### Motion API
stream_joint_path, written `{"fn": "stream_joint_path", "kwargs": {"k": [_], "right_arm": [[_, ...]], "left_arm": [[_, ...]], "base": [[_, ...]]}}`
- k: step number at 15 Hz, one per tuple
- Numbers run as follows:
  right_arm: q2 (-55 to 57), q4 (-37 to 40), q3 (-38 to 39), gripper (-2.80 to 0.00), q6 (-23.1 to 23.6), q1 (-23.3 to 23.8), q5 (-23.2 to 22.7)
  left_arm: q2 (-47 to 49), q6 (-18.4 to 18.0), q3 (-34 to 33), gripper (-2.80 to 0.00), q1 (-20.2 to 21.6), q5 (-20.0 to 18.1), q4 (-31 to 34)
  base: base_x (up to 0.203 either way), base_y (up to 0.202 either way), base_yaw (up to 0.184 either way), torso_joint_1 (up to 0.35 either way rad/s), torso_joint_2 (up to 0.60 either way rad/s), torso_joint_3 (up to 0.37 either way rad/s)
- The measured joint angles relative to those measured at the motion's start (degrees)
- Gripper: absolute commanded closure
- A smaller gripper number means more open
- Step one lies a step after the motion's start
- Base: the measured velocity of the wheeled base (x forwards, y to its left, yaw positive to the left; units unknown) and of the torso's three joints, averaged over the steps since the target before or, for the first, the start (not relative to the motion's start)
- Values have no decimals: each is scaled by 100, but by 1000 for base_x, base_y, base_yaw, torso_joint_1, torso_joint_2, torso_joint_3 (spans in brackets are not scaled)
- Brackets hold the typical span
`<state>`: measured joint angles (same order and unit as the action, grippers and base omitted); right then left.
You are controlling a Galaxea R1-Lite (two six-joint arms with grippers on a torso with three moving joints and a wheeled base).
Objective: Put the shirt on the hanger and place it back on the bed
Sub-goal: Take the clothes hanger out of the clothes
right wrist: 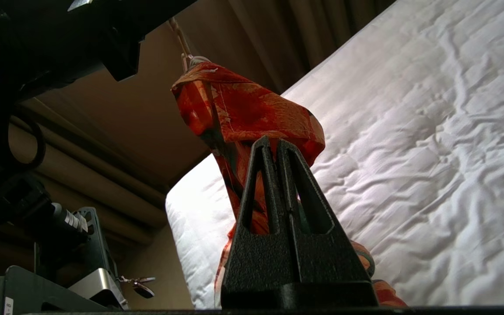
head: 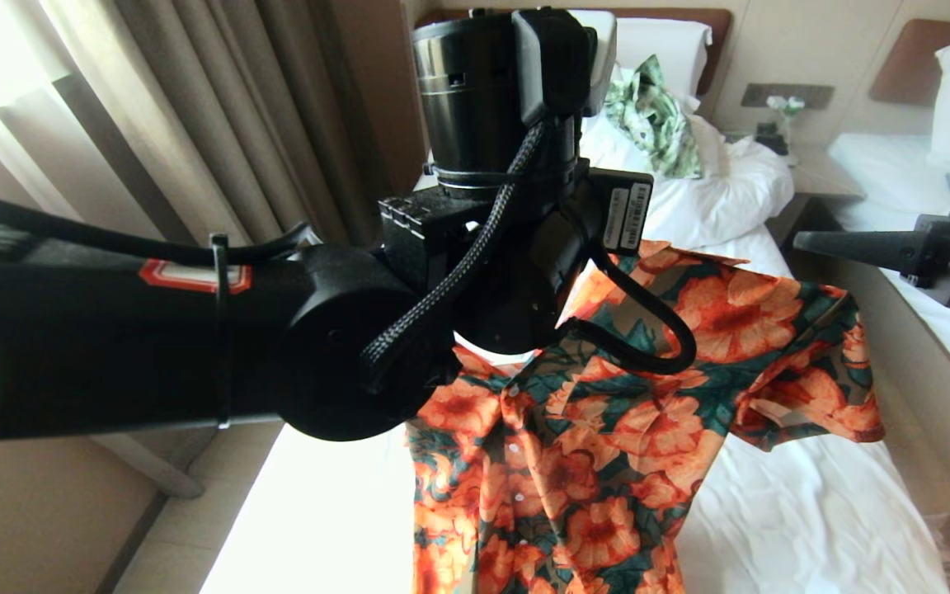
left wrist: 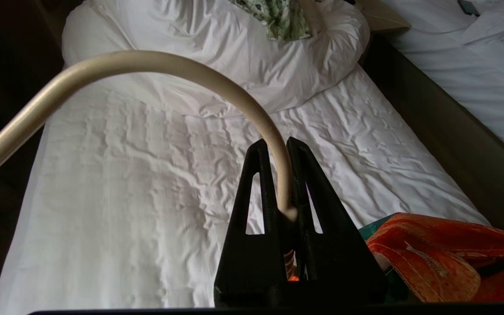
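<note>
Left tool [left wrist: 278,146]: fingers pinched narrow on the cream neck of the hanger [left wrist: 155,61], just below where the hook curves over. In the wrist view the wire sits well down between the fingers rather than near the tips. Risk: a thin round wire may roll or slide free if the arm swings or tips, dropping hanger and garment together.

Right tool [right wrist: 276,146]: fingers pressed together, nothing seen between them; it stands to the right of the load, pointing toward it, with the sleeve fabric just past its tips. Risk: catching that sleeve on any move across.

Shirt [head: 607,429]: orange-flowered, draped on the hanger and held in the air above the bed [head: 813,511], one sleeve spread to the right, the other shoulder hidden behind the left arm. Whether both shoulders sit squarely on the wire cannot be told. Risk: a lopsided hang slipping off one end on the way down.

Bed: white sheet open below the shirt. Risk: lowering hem-first would likely bunch the cloth under itself.

Leaf-print cloth [head: 656,115]: on the duvet near the pillow, well apart.
</note>
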<state>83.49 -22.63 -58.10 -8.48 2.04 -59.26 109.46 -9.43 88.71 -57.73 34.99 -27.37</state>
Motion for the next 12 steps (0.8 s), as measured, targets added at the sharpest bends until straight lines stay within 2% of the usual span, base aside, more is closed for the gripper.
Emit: {"fn": "stream_joint_path", "kwargs": {"k": [6, 9, 11, 12], "right_arm": [[-56, -162, 5, 0, -39, 52, 8], [-82, -160, 11, 0, -70, 74, 5], [-140, -129, -45, 0, -278, 96, 42], [-180, -95, -151, 0, -578, 94, 82]], "left_arm": [[7, -447, 285, 0, 11, 3, 23], [5, -578, 480, 0, 39, 4, 200], [0, -586, 704, 0, 66, 12, 397], [-5, -587, 779, 0, 72, 14, 476]], "base": [[0, 0, 0, 138, -321, -182], [0, 0, 0, 18, -32, -20], [0, 0, 0, 0, 0, 0], [0, 0, 0, 0, 0, 0]]}}
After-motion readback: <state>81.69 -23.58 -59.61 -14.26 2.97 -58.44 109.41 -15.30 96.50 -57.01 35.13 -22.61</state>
